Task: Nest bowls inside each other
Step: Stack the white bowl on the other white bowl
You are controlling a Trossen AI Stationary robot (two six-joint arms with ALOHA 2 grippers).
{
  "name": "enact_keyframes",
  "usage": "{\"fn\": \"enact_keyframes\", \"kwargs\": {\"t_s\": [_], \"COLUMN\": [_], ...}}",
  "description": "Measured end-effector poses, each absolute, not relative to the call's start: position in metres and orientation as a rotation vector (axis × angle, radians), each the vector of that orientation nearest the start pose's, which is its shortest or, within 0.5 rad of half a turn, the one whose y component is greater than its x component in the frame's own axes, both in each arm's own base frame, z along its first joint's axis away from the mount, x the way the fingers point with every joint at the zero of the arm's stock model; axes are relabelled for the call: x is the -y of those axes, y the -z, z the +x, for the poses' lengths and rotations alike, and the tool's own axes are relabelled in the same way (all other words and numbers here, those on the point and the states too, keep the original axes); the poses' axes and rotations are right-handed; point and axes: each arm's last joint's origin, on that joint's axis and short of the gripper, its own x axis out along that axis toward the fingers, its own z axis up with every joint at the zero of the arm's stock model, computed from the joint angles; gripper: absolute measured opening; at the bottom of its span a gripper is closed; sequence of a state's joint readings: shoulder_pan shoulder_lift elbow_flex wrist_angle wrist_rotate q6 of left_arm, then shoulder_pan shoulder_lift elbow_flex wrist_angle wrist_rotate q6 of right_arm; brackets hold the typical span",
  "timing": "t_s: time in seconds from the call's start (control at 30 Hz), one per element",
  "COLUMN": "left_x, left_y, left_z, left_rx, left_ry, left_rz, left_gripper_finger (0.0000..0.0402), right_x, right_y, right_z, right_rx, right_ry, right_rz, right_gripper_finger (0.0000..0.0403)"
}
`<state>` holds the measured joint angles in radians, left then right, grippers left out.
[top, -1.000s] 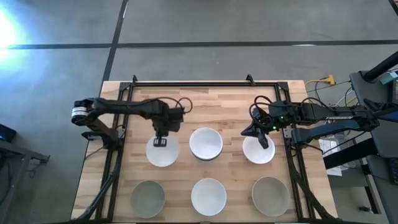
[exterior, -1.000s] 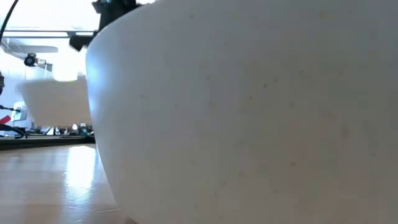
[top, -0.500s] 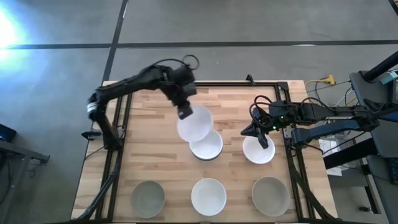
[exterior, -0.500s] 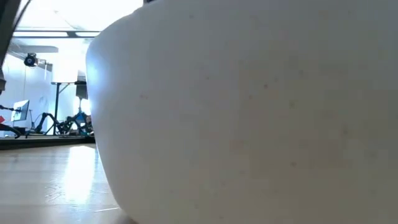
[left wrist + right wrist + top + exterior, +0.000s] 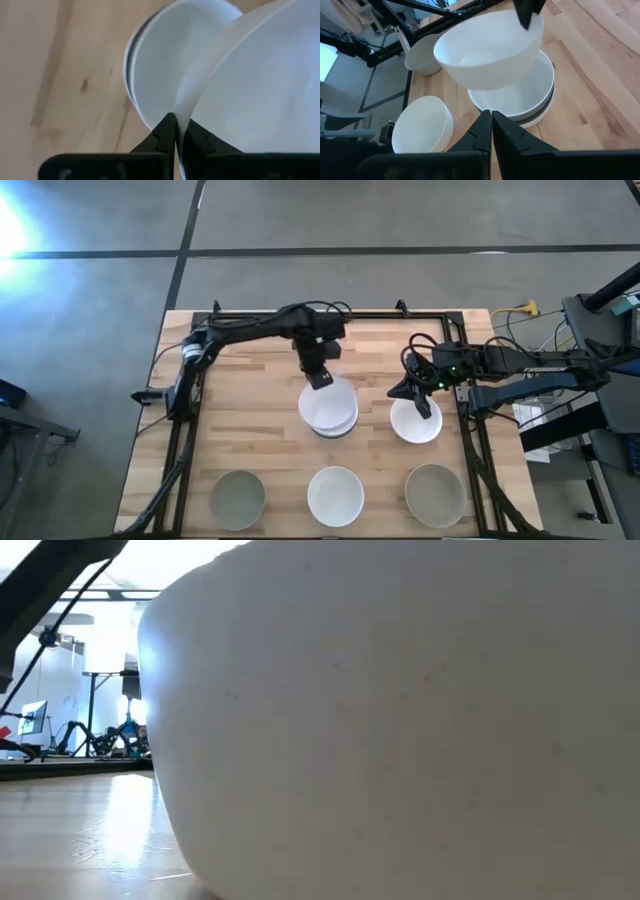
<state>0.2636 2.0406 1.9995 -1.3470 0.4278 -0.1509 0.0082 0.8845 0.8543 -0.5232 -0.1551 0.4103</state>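
the left gripper (image 5: 320, 379) is seen above the middle of the wooden table (image 5: 200, 440), its fingers (image 5: 165, 132) pinched on the rim of a round white bowl (image 5: 326, 400). this carried white bowl is held in the air, slightly tilted, over a stack at the centre of the back row; in the right wrist view it (image 5: 487, 47) hangs clear above the stack, apart from it. the stack is made of a white bowl (image 5: 520, 100) seated in a dark-rimmed bowl (image 5: 540, 112), and only the dark edge of the lower one is shown.

the right gripper (image 5: 420, 402) is held well above another white bowl (image 5: 416, 423), which stands just beside the stack on the right side of the back row. its two dark fingers (image 5: 482, 130) are seen close together with only a thin slit between them; the rim of that bowl is not pinched.

in the front row three more bowls are set well apart: a pale grey-green bowl (image 5: 238, 498) on the left, a white bowl (image 5: 335, 495) in the middle and a second pale grey-green bowl (image 5: 434, 494) on the right. the low view is filled almost wholly by the side of a white bowl (image 5: 400, 730) standing close to that camera.
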Motion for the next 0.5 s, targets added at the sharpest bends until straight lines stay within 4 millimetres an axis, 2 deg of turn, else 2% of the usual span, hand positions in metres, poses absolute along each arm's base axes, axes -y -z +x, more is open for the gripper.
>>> {"fn": "enact_keyframes", "kwargs": {"t_s": [0.23, 0.5], "left_x": [-0.09, -0.09], "left_y": [-0.284, -0.281], "left_z": [0.398, 0.398], "left_rx": [-1.362, -1.384], "left_ry": [0.029, -0.015], "left_rz": [-0.58, -0.536], "left_gripper_finger": [0.0, 0.0], "right_x": [-0.006, -0.006], "right_y": [-0.309, -0.309], "right_z": [0.181, 0.181], "right_rx": [-0.582, -0.582], "right_ry": [-0.045, -0.045], "right_rz": [0.432, 0.429], "right_gripper_finger": [0.0009, 0.0009]}}
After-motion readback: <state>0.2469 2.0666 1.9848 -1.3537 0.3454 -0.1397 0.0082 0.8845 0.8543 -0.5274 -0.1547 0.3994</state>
